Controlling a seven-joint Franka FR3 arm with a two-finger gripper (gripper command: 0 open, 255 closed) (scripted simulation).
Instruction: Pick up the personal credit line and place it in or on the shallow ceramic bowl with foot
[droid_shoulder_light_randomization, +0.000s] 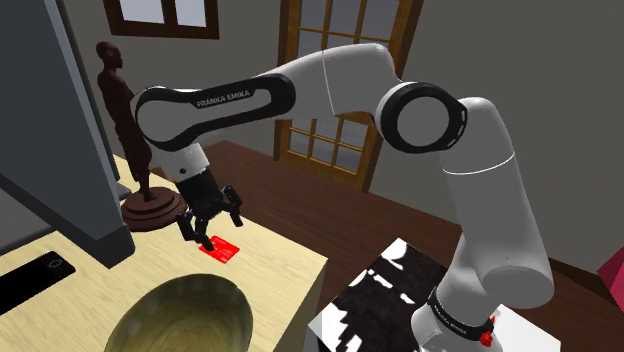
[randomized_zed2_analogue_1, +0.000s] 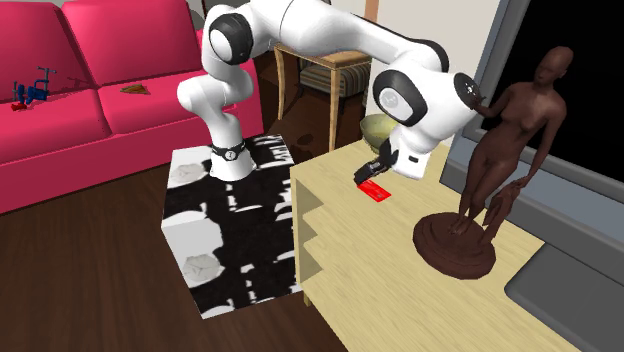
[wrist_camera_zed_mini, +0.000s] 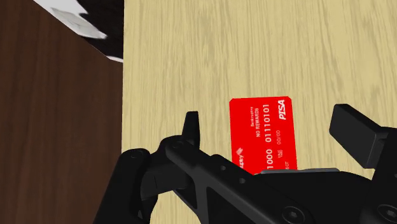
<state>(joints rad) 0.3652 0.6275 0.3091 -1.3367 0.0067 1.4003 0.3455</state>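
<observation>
Since your tool (droid_shoulder_light_randomization: 212, 222) hangs unclenched astride the flat red card (wrist_camera_zed_mini: 261, 141), closing could skid it across the table (wrist_camera_zed_mini: 191, 51).

Grey walls (droid_shoulder_light_randomization: 480, 40) hold a wood-framed window (droid_shoulder_light_randomization: 165, 18) and a paned wooden door (droid_shoulder_light_randomization: 325, 110). The floor (randomized_zed2_analogue_1: 90, 280) is dark brown wood. A pink sofa (randomized_zed2_analogue_1: 80, 90) stands on it, and a wooden table (randomized_zed2_analogue_1: 325, 68) stands behind the pale wooden surface (randomized_zed2_analogue_1: 400, 280).
</observation>
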